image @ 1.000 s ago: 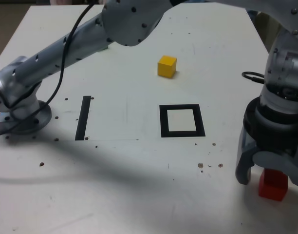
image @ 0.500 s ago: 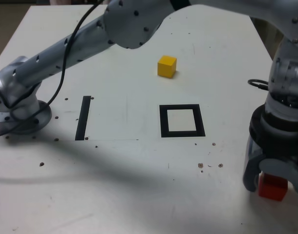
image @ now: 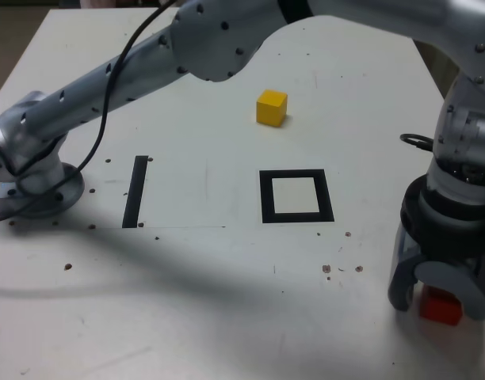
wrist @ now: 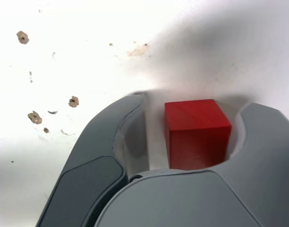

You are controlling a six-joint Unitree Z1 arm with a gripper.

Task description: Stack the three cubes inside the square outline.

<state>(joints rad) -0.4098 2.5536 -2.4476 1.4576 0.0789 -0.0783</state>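
Observation:
The red cube [image: 441, 307] rests on the white table near the front edge at the exterior view's right. My gripper [image: 439, 304] is lowered over it and open, one finger on each side. In the wrist view the red cube [wrist: 196, 132] sits between the fingers [wrist: 114, 142] of the gripper [wrist: 196, 108], with a clear gap on one side and close to the other finger. The yellow cube [image: 272, 107] stands alone farther back. The square outline [image: 266, 198] lies mid-table with nothing in its white centre. The green cube is out of view.
A straight black strip [image: 135, 191] lies to the exterior view's left of the outline. The arm's base [image: 36, 186] stands at the far left, and its links arch over the back of the table. Small brown specks [image: 341, 269] dot the surface.
The gripper has come down around the red cube, so less of the cube shows between the fingers. The cube, yellow cube and outline have not moved.

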